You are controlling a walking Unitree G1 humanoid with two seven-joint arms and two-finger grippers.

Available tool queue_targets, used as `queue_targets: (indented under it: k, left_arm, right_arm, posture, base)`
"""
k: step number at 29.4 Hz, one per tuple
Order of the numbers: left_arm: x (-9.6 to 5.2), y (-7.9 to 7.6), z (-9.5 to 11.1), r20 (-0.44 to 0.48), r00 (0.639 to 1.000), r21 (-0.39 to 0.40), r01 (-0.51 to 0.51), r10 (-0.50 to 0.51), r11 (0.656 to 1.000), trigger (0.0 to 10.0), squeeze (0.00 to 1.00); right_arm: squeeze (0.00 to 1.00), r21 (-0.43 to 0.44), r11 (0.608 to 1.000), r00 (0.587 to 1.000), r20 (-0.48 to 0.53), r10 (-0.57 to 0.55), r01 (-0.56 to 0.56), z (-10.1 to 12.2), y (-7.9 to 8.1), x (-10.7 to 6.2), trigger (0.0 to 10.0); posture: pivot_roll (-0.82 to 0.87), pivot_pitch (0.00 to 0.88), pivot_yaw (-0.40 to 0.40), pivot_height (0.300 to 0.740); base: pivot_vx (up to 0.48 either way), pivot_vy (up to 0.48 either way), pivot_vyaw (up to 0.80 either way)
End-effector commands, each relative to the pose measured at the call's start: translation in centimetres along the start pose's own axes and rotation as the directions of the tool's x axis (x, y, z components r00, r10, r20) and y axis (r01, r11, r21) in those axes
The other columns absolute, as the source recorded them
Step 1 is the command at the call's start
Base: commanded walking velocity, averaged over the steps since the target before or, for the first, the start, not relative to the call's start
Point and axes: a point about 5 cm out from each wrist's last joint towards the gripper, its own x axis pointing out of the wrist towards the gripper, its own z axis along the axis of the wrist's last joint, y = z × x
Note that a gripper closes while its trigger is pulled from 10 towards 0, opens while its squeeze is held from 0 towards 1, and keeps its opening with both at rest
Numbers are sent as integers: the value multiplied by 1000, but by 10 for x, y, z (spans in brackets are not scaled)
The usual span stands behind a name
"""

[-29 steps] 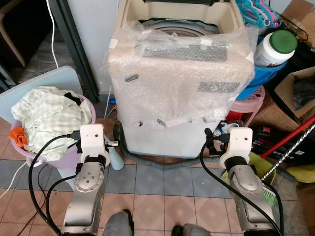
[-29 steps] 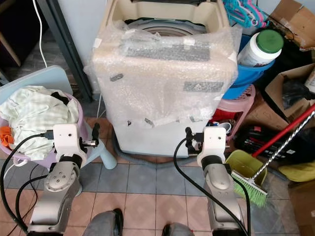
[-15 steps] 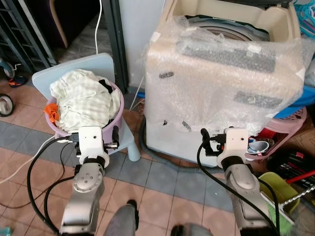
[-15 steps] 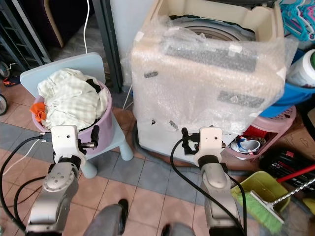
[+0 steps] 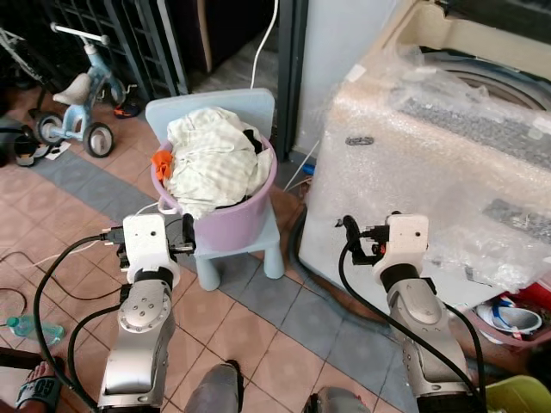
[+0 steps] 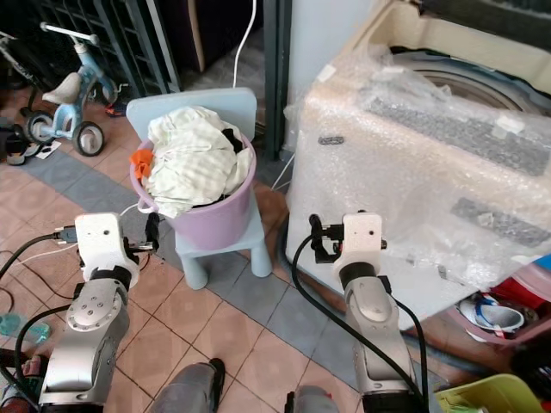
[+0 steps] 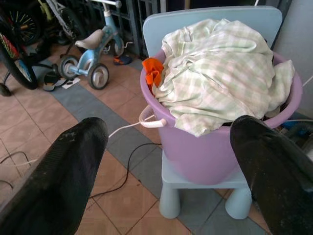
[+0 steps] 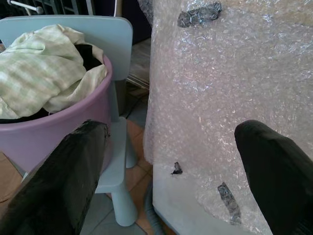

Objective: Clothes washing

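From the head cameras I see a purple tub [image 5: 231, 225] heaped with pale checked laundry [image 5: 215, 162], standing on a small light-blue chair [image 5: 258, 245] on the tiled floor [image 5: 69, 206]. Just beside it stands the washing machine [image 5: 448, 172], wrapped in bubble wrap. A child's tricycle [image 5: 82, 90] sits further off.

My left wrist camera shows the left end effector [image 7: 171, 161] with fingers apart, aimed at the tub.

On the right wrist camera, the right end effector [image 8: 171, 171] is also spread wide, facing the gap between tub and machine.
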Motion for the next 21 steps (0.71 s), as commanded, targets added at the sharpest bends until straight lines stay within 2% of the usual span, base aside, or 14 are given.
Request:
queue_targets:
  k: [1, 5, 7, 21]
  left_arm:
    - [1, 5, 1, 8, 1000, 25, -26, 25, 999, 10000, 0]
    - [1, 5, 1, 7, 1000, 22, -31, 31, 999, 10000, 0]
    - [1, 5, 1, 4, 1000, 23, -27, 27, 999, 10000, 0]
    - [4, 4, 2, 7, 1000, 22, -19, 19, 1000, 10000, 0]
  right_arm:
    - [0, 29, 999, 1000, -6, -25, 25, 0, -2, 1, 10000]
    - [0, 47, 998, 999, -9, -37, 37, -1, -4, 1, 10000]
    - [0, 43, 998, 999, -11, -36, 37, -2, -3, 1, 10000]
    - [0, 51, 997, 998, -9, -60, 61, -2, -5, 1, 10000]
  posture:
    - [78, 121, -28, 740]
    - [80, 111, -24, 740]
    - [78, 114, -21, 740]
    - [75, 121, -13, 740]
  base:
    - [0, 0, 0]
    - [0, 0, 0]
    - [0, 337, 0]
    - [0, 469, 0]
